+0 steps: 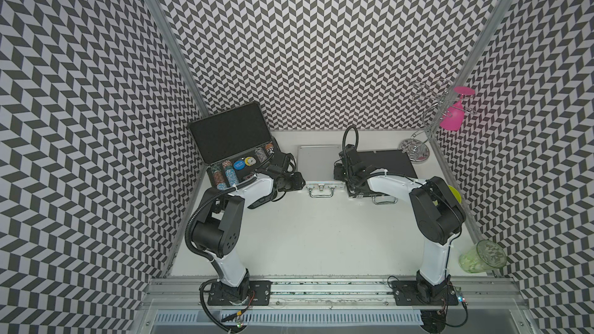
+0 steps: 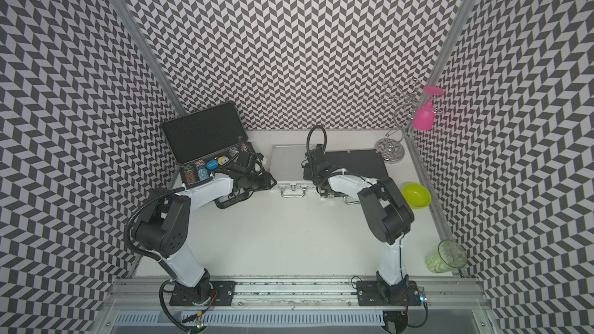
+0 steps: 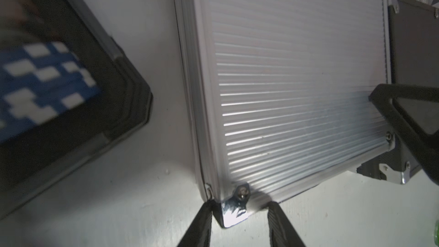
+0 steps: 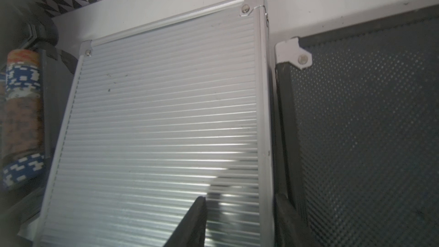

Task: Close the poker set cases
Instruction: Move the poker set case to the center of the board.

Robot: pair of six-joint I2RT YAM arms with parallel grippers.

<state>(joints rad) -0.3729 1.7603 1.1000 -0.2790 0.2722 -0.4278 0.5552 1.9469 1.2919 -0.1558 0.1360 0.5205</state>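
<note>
Two of the three cases look finished, by my reading, and one is left. Nearest, at 12 o'clock on the table (image 1: 321,236), the silver case (image 1: 316,163) lies flat with its lid down and its handle (image 1: 320,191) toward the arms; whether its latches are fastened is too small to tell. The left gripper (image 3: 240,202) sits at that case's near corner on the 9 o'clock side. Its jaws are part-way apart astride the corner fitting and both tips seem to touch it, though I cannot tell if they truly pinch. The right gripper (image 4: 240,198) is over the same case's 3 o'clock edge, jaws apart. One finger (image 4: 194,222) is above the ribbed lid and its mate is down by the gap to the neighbour, gripping nothing that I can see. Just beside, at 1 o'clock, the medium black case (image 1: 389,165) also lies shut. Farther off, at 10 o'clock, the large black case (image 1: 229,133) stands with its lid raised and its chips (image 1: 225,171) showing: that lid wants lowering.
</note>
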